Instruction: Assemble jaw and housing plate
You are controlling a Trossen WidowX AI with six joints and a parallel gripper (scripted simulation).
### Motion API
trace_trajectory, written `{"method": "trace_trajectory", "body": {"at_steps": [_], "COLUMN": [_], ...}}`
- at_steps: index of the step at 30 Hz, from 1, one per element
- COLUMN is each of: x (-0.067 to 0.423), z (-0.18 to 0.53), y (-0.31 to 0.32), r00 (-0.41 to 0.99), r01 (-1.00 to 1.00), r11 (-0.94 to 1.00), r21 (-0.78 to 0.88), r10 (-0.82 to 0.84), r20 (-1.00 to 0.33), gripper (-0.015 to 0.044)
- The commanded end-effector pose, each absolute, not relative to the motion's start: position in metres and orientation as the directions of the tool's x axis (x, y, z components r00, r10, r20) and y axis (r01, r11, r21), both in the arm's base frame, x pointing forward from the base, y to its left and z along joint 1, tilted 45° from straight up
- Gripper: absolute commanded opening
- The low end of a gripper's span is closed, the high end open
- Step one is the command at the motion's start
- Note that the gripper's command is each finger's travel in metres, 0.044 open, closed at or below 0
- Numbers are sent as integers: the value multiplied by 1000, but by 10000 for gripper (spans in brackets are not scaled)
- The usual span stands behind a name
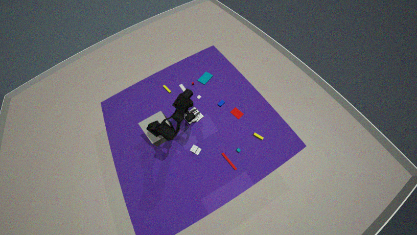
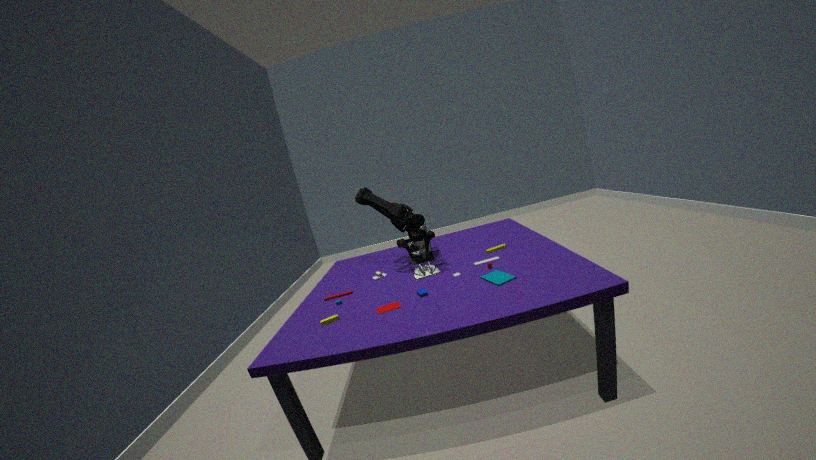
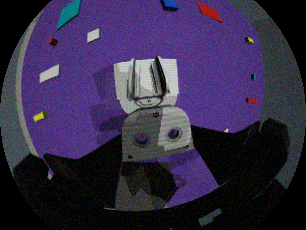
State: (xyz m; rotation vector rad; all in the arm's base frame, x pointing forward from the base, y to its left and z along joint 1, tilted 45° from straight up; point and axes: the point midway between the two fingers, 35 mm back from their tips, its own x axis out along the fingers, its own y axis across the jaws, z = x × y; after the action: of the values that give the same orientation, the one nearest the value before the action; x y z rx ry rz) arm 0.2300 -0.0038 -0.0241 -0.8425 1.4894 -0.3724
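Note:
The pale mechanism base point(image 1: 200, 117) point(image 2: 425, 276) point(image 3: 172, 86) stands on the purple table. A left jaw point(image 3: 132, 80) and a right jaw point(image 3: 159, 75) rise side by side from it. Both appear to be on the base; the pins and gear teeth are too small or hidden to judge. My gripper point(image 3: 156, 134) is shut on the grey housing plate point(image 3: 156, 125), which has two round holes. The plate is held over the near side of the base in the wrist view, just below the jaws, and its gap to the stubs cannot be told.
White blocks point(image 1: 195, 149) point(image 2: 379, 276) lie beside the mechanism. A small white piece point(image 1: 199, 96) point(image 3: 93, 35), a longer white bar point(image 3: 49, 73), a blue block point(image 1: 221, 103) and a red plate point(image 1: 237, 113) lie around it. A teal plate point(image 1: 205, 77) lies farther off.

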Motion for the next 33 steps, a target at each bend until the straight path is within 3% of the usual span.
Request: {"method": "trace_trajectory", "body": {"at_steps": [1, 33], "x": [230, 233], "z": [-23, -36], "y": [-4, -16], "r00": [96, 96], "r01": [-278, -279], "r11": [669, 670], "r21": [-690, -688], "r10": [-695, -693], "r20": [-713, -714], "gripper": [351, 351]}}
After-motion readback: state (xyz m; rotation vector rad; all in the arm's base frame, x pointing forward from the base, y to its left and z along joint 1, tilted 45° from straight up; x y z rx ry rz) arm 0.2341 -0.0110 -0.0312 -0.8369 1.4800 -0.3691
